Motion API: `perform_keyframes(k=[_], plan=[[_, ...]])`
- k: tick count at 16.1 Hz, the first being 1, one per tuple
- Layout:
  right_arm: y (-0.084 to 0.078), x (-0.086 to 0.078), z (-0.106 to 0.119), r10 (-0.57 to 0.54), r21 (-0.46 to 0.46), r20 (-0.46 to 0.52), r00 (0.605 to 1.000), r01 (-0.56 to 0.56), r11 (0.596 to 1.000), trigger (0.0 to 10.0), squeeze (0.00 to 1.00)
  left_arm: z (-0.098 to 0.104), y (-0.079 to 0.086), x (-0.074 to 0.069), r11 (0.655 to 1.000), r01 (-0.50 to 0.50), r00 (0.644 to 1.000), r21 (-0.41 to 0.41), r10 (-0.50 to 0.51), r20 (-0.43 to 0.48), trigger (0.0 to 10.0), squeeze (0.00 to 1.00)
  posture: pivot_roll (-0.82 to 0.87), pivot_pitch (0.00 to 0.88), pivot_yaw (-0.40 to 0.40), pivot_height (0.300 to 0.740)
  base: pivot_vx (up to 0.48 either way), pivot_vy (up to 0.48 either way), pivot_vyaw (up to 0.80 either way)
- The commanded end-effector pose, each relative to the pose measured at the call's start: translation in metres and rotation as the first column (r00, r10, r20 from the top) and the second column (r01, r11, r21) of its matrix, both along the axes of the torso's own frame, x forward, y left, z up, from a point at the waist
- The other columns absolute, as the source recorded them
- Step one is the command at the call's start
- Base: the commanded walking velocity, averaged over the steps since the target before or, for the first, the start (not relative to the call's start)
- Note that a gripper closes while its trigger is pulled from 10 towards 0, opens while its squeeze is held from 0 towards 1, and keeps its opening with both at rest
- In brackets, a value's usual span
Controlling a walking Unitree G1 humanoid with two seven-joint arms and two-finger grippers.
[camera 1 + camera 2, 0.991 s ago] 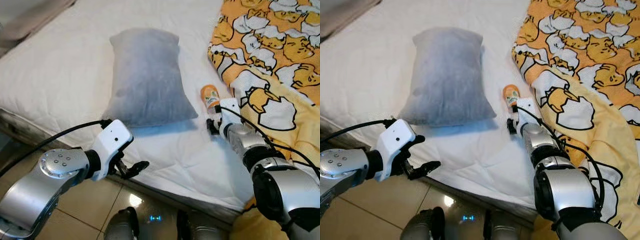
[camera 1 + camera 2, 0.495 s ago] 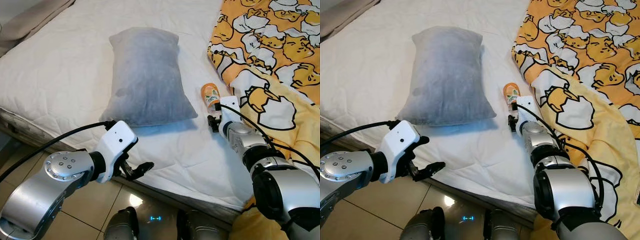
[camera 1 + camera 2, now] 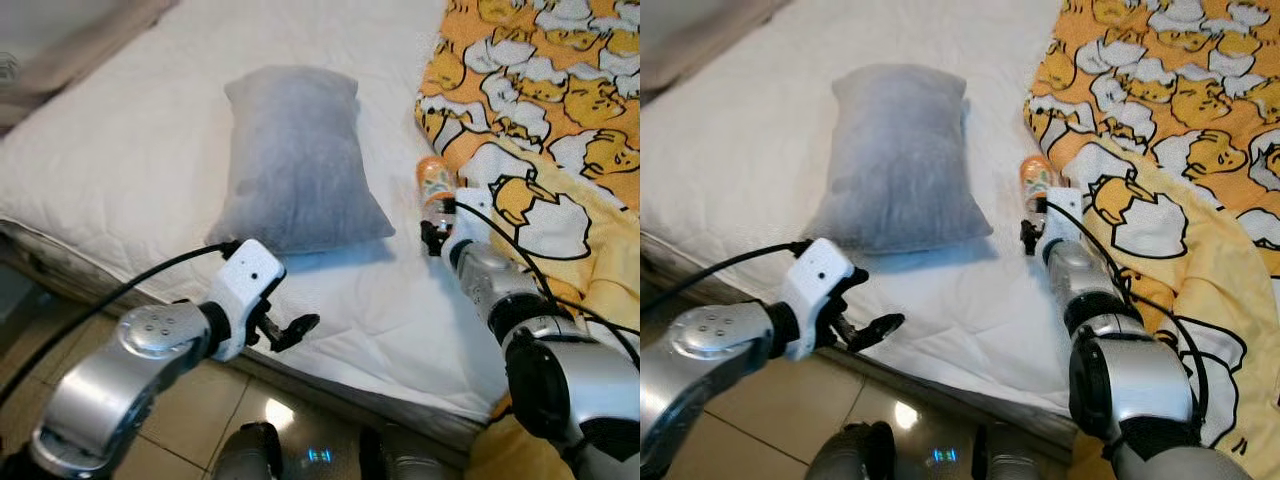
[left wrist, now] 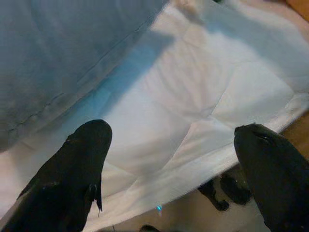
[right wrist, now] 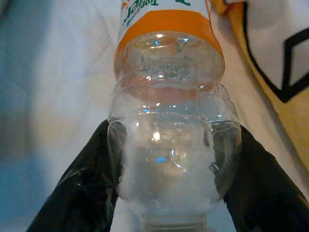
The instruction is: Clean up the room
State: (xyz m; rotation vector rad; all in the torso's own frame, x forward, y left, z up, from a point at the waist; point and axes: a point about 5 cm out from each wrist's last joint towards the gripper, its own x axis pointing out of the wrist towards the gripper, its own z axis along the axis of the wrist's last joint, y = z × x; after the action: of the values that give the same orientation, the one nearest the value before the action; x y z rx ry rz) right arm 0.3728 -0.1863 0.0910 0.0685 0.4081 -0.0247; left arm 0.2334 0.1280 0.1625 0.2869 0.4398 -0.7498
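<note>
- Eye views: the tidying looks barely begun. The right gripper (image 3: pixel 432 232) lifts a clear plastic bottle (image 3: pixel 434 185) with an orange label off the quilted white bed (image 3: pixel 120 150) beside a soft grey pillow (image 3: pixel 295 160) and a cartoon-print blanket (image 3: pixel 540 90).
- Left wrist view: the left gripper (image 4: pixel 169 169) hangs released, fingers (image 4: pixel 72 169) spread over the mattress edge.
- Right wrist view: black fingers (image 5: pixel 84 183) clasp the bottle's clear shoulder between them; it is just being lifted.

grey pillow (image 3: pixel 296 160), white sheet (image 3: pixel 130 150), orange-labelled clear bottle (image 5: pixel 170 116), yellow cartoon blanket (image 3: pixel 540 90)
</note>
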Motion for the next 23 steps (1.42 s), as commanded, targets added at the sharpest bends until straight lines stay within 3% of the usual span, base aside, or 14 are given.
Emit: perform_keyframes(k=[1, 6, 7, 8, 10, 14, 15, 18, 23], plan=[[-0.003, -0.005, -0.006, -0.028, 0.056, 0.013, 1.000, 0.027, 0.998, 0.0, 0.00, -0.001, -0.001, 0.003, 1.000, -0.030, 0.999, 0.000, 0.030, 0.026, 10.0, 0.00, -0.04, 0.048, 0.039, 0.740, 0.000, 0.000, 0.00], [-0.012, -0.023, -0.005, -0.068, 0.194, 0.165, 0.984, 0.035, 0.980, 0.0, 0.00, -0.008, -0.003, 0.008, 0.990, -0.140, 0.988, -0.031, 0.141, 0.061, 10.0, 0.00, -0.09, 0.000, 0.069, 0.740, 0.000, 0.000, 0.00], [-0.007, -0.031, 0.006, -0.065, 0.262, 0.223, 0.973, 0.005, 0.965, 10.0, 0.00, -0.011, 0.001, 0.012, 0.976, -0.214, 0.974, -0.044, 0.217, 0.061, 10.0, 0.00, -0.10, 0.000, 0.061, 0.740, 0.000, 0.000, 0.00], [0.001, -0.041, 0.019, -0.032, 0.274, 0.289, 0.957, -0.050, 0.960, 10.0, 0.00, -0.013, 0.006, 0.017, 0.953, -0.298, 0.951, -0.062, 0.302, 0.068, 10.0, 0.00, -0.10, 0.000, 0.060, 0.740, 0.000, 0.000, 0.00], [0.015, -0.055, 0.033, 0.039, 0.233, 0.359, 0.932, -0.130, 0.964, 10.0, 0.00, -0.013, 0.012, 0.021, 0.928, -0.368, 0.924, -0.063, 0.372, 0.091, 10.0, 0.00, -0.10, 0.000, 0.050, 0.740, 0.000, 0.000, 0.00], [0.031, -0.081, 0.047, 0.068, 0.260, 0.387, 0.920, -0.179, 0.949, 10.0, 0.00, -0.008, 0.019, 0.021, 0.890, -0.441, 0.884, -0.113, 0.453, 0.117, 10.0, 0.00, -0.09, 0.000, 0.028, 0.740, 0.000, 0.000, 0.60], [0.040, -0.095, 0.044, 0.111, 0.259, 0.369, 0.923, -0.217, 0.941, 10.0, 0.00, -0.004, 0.025, 0.021, 0.867, -0.483, 0.855, -0.121, 0.497, 0.148, 10.0, 0.00, -0.08, 0.000, 0.022, 0.740, 0.000, 0.000, 0.80], [0.049, -0.106, 0.043, 0.155, 0.228, 0.360, 0.920, -0.249, 0.941, 10.0, 0.00, -0.001, 0.027, 0.024, 0.856, -0.504, 0.831, -0.118, 0.517, 0.205, 10.0, 0.00, -0.08, 0.000, 0.022, 0.740, 0.000, 0.000, 0.80], [0.053, -0.112, 0.043, 0.178, 0.219, 0.335, 0.925, -0.260, 0.940, 10.0, 0.00, -0.007, 0.034, 0.020, 0.812, -0.570, 0.785, -0.127, 0.583, 0.210, 10.0, 0.00, -0.07, 0.000, -0.019, 0.740, 0.000, 0.000, 0.80]])
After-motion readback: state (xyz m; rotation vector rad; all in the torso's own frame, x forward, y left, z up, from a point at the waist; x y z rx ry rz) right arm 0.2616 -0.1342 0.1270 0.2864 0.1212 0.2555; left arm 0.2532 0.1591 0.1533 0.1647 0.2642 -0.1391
